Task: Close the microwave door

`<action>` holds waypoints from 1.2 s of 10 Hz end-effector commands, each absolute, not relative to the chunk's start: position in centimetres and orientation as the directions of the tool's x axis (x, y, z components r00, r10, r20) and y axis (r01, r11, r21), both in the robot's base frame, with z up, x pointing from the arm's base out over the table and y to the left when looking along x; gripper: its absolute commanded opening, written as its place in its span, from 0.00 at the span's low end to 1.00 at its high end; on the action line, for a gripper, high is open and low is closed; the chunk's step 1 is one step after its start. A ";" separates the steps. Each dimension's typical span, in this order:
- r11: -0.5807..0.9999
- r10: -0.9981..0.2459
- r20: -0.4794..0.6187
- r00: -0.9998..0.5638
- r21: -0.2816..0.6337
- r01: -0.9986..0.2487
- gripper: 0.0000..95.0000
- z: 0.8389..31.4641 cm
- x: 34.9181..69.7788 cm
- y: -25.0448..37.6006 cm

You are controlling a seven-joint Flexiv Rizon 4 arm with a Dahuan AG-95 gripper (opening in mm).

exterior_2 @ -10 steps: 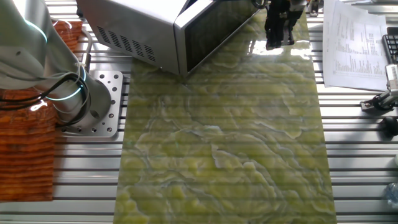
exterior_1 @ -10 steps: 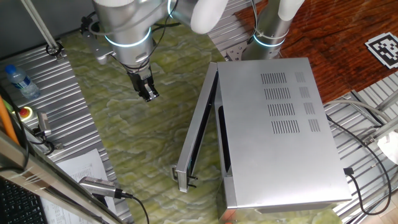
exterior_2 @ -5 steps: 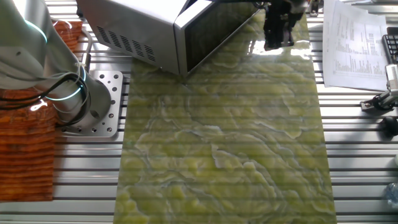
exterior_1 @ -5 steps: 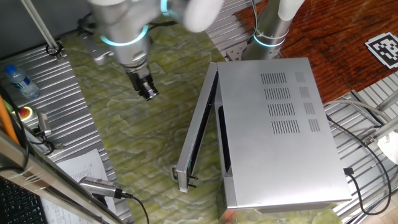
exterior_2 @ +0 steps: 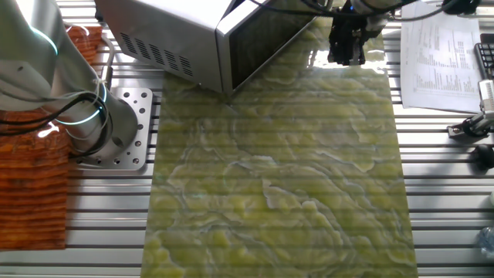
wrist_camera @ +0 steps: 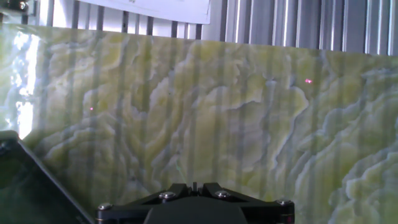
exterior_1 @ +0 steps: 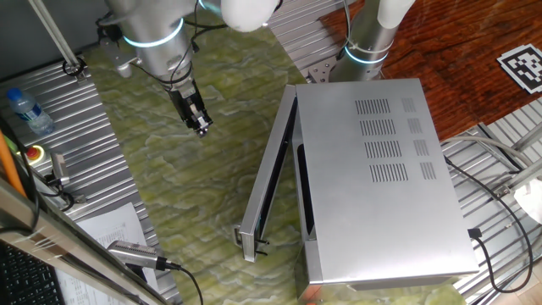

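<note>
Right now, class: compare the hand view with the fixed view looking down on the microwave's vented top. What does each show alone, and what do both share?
Only the hand view: a close look at the mat and the pincer's black mount.

Only the fixed view: the large silver-grey metal microwave, its thin silver-grey door standing ajar, a plastic water bottle, and the pincer apart from the door.

Both: the green marbled table mat.
</note>
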State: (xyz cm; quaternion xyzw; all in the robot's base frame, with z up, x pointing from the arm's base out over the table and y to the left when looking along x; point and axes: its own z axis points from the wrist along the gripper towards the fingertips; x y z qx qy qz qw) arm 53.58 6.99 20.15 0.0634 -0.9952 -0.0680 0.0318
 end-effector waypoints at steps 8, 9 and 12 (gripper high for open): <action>0.974 -0.227 0.249 -0.941 0.068 -0.217 0.00 19.8 55.9 8.5; 0.972 -0.234 0.236 -0.943 0.083 -0.221 0.00 19.0 57.1 9.2; 0.960 -0.245 0.171 -0.954 0.180 -0.215 0.00 17.8 58.1 11.0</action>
